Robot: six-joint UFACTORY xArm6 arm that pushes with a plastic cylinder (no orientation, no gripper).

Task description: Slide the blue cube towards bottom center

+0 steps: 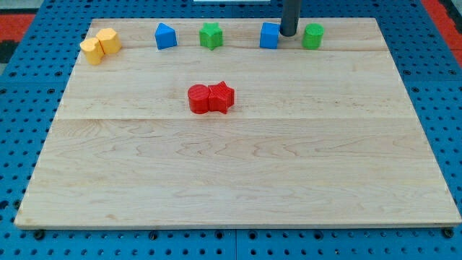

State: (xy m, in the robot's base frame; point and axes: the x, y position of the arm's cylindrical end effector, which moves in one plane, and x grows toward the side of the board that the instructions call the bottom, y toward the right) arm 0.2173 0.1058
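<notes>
Blue cube point(269, 35) sits near the view's top edge of the wooden surface point(238, 166), a little right of centre along that edge. Running from the view's left: two yellow blocks point(101, 46), rounded in shape, stand touching each other at the top left corner; next comes a blue block point(165, 36) with a peaked top, then a green star-like block point(210, 35), each well apart from its neighbours. Below that row, near the middle of the board, a red cylinder point(198, 99) and a red star-like block point(221, 97) stand pressed together. Further right along the top row is the blue cube, and just beside its right face comes my tip point(288, 34), touching or nearly so; I cannot tell which. The rod ends plainly, with no fingers and nothing held. Right of the tip, close by, stands a green cylinder point(313, 36).
</notes>
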